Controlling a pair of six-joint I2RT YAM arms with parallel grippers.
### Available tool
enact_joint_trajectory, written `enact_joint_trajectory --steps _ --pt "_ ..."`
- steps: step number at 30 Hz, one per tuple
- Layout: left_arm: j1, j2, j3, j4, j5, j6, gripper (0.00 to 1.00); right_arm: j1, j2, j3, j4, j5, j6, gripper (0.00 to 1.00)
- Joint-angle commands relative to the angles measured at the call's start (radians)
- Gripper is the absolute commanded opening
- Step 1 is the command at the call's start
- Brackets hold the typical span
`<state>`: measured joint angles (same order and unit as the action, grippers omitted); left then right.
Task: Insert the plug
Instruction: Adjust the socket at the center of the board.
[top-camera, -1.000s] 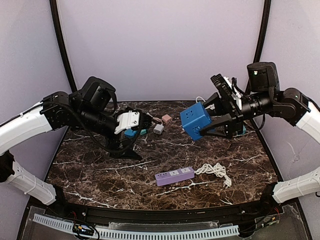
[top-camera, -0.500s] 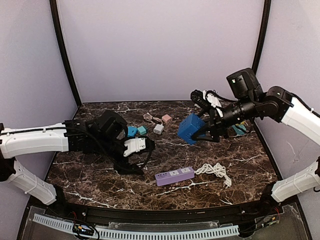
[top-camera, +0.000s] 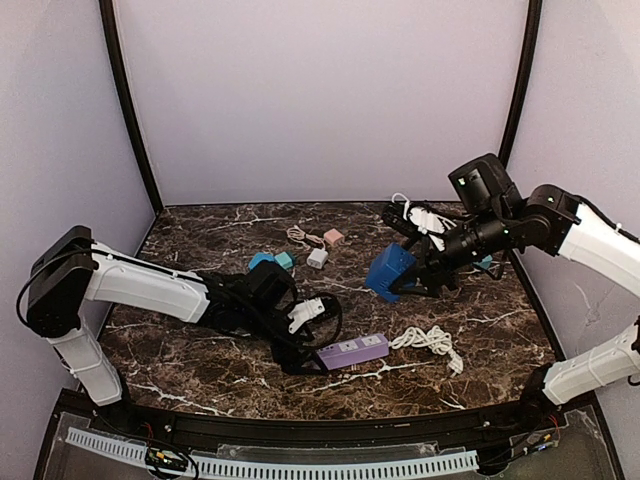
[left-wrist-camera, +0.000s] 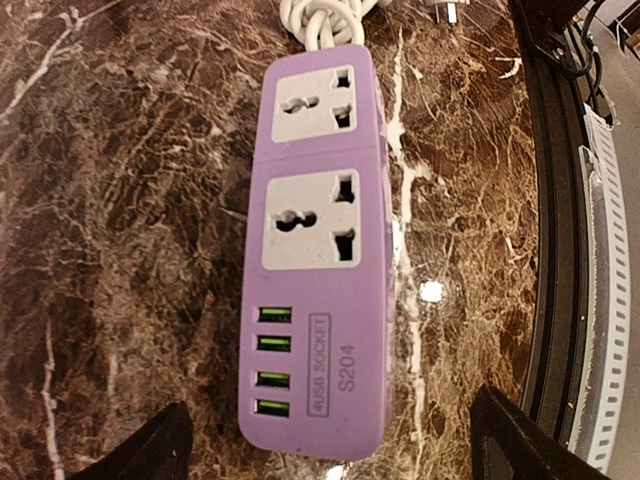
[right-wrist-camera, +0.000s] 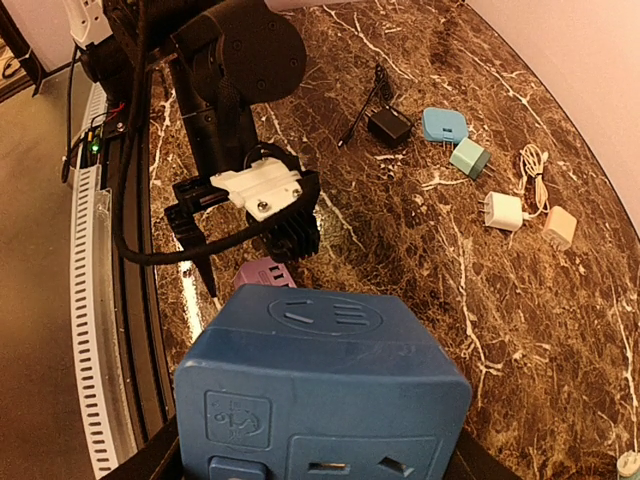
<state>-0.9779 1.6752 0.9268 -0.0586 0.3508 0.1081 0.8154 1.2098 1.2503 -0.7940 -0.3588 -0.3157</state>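
Reach step: left pincer (left-wrist-camera: 330, 445) open at purple strip (left-wrist-camera: 315, 250) end, must clamp next; right pincer (top-camera: 412, 275) grasping blue socket cube (right-wrist-camera: 320, 370)

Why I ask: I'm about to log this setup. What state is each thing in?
Purple power strip: lying flat on the table, all sockets empty.
Left gripper: open, straddling the strip's USB end, not gripping.
Blue socket cube: held by the right gripper.
Right gripper: shut on the cube.
White cord: coiled, lying beside the strip.
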Motion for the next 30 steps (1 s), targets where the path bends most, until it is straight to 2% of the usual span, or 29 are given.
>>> enact_joint_trajectory --steps 1,4,7,12,14,17,20,25,30 --pt "0.009 0.040 -0.028 0.105 0.087 -0.044 0.89 -0.003 0.000 -0.002 0.030 -0.005 -0.021 0.00" --pt "0.014 0.069 -0.047 0.120 0.090 -0.037 0.83 -0.002 0.016 0.000 0.030 -0.010 -0.029 0.00" --pt "0.014 0.089 -0.065 0.160 0.082 -0.019 0.69 -0.002 0.034 0.004 0.030 -0.015 -0.030 0.00" --pt "0.012 0.092 -0.104 0.206 0.085 0.064 0.56 -0.003 0.054 0.007 0.022 -0.005 -0.029 0.00" --pt "0.008 0.080 -0.134 0.241 0.052 0.120 0.44 -0.003 0.060 0.010 0.017 0.003 -0.036 0.00" --pt "-0.001 0.048 -0.188 0.299 -0.029 0.229 0.18 -0.004 0.076 0.011 0.003 -0.004 -0.058 0.00" --pt "-0.012 0.015 -0.229 0.353 -0.064 0.340 0.02 -0.002 0.112 0.013 -0.033 -0.013 -0.092 0.00" --pt "-0.020 -0.033 -0.308 0.404 -0.127 0.528 0.01 0.006 0.204 0.032 -0.098 -0.038 -0.116 0.00" --pt "-0.021 -0.039 -0.336 0.375 -0.145 0.610 0.01 0.081 0.270 0.008 -0.080 -0.035 -0.168 0.00"
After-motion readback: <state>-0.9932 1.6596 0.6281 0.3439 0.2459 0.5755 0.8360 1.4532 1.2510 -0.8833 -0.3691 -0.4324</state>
